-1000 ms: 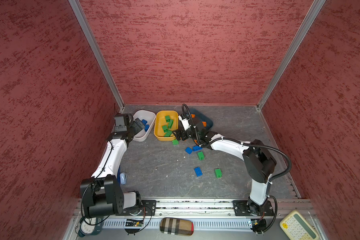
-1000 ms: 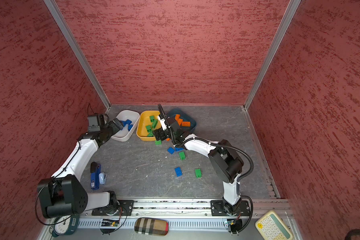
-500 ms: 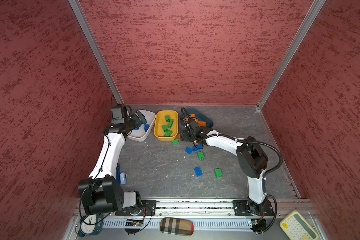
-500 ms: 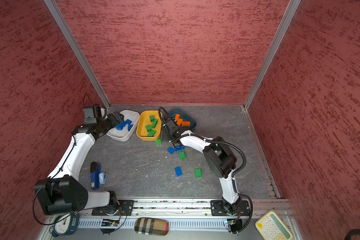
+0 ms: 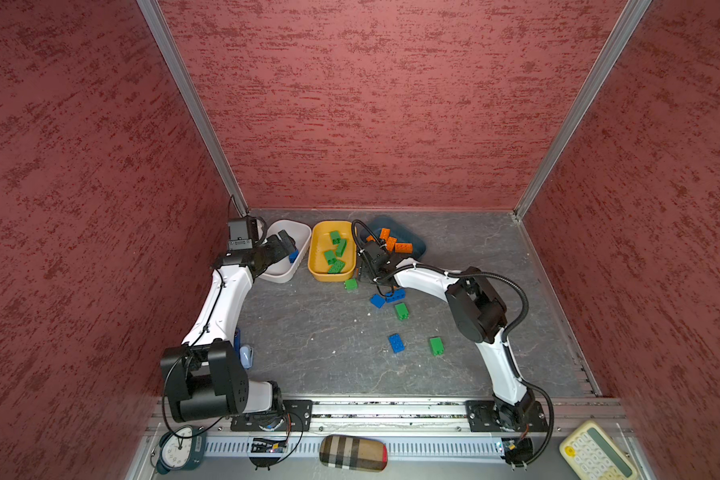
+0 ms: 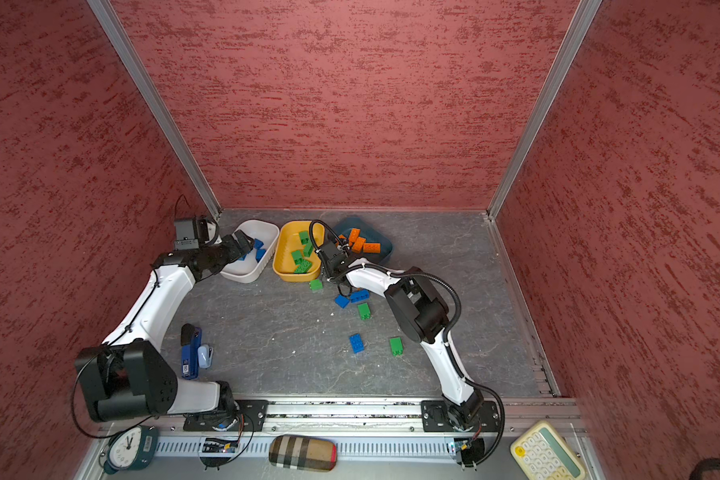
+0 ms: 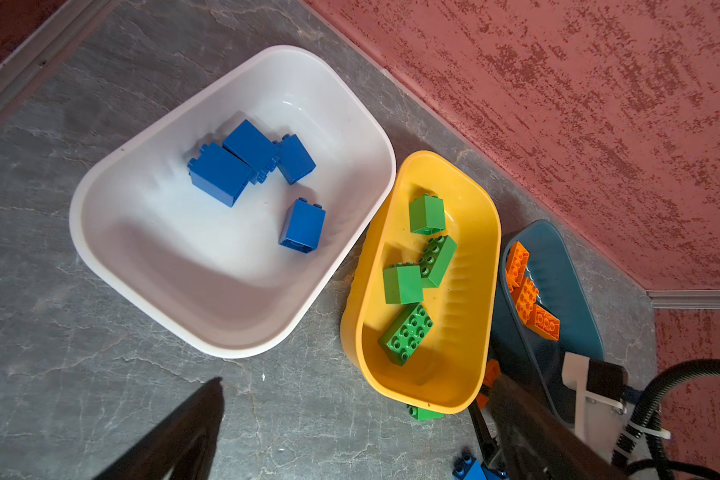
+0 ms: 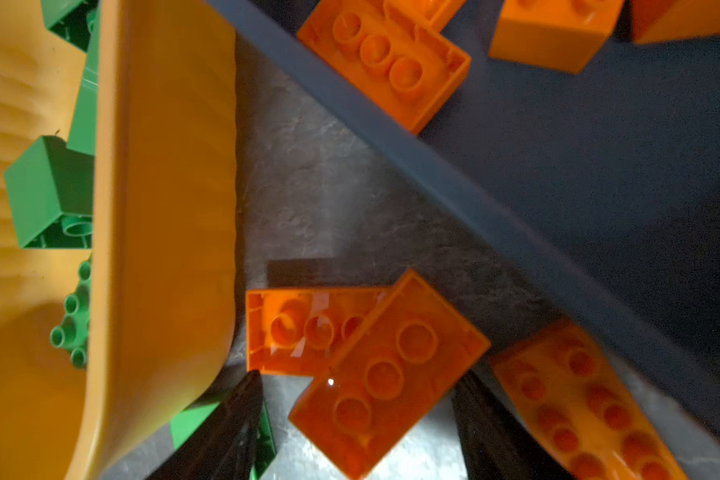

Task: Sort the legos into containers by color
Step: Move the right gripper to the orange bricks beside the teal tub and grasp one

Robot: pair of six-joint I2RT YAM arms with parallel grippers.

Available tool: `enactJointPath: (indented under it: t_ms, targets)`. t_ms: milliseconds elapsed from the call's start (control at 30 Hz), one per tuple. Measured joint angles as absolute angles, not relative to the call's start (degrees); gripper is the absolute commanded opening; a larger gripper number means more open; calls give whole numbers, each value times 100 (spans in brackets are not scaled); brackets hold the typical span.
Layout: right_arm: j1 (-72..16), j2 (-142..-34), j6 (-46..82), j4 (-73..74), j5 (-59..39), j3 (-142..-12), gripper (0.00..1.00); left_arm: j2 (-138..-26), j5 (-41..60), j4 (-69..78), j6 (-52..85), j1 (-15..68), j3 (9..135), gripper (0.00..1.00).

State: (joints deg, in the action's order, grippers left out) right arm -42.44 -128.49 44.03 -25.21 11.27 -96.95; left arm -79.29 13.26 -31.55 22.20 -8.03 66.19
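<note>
R pincer [image 8: 358,376] straddles orange brick [image 8: 387,374] (beside yellow tub [image 8: 163,208]), not clamped; L pincer [image 7: 358,380] spread wide by white tub [image 7: 225,291].

Tubs and contents: white tub [image 7: 100,232], blue legos [image 7: 221,174]; yellow-orange tub [image 7: 474,266], green legos [image 7: 404,284]; dark teal tub [image 7: 566,266], orange legos [image 7: 524,291]. All plain, no print.
Loose items: blue brick [image 5: 396,343], green brick [image 5: 435,345], solid col.
Backdrop: floor [image 5: 308,353] grey w/ pale veining, stone-like; walls [image 5: 371,104] red w/ darker mottled streaks.
Misc.: case [image 5: 353,452] tan check, dark and pale lines; clock [image 5: 178,449] teal, white face; calculator [image 5: 597,453] cream, one yellow key.
</note>
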Motion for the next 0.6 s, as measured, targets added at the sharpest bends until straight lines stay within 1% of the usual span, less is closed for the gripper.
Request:
enactJointPath:
  t_ms: [100, 167, 333, 600]
  targets:
    - [-4244, -12938, 4445, -2534, 1216, -9780, 64, -7929, 1365, -3148, 2220, -810, 6619, 99]
    - [-4244, -12980, 4462, -2536, 1229, -9802, 63, -7929, 1367, -3146, 2220, -821, 6619, 100]
    - [-4244, -13002, 4458, -2504, 1236, -9784, 52, -7929, 1369, -3146, 2220, -849, 6619, 99]
    - [-4246, -12726, 4401, -2169, 1245, -9251, 40, -7964, 1391, -3146, 2220, -908, 6619, 100]
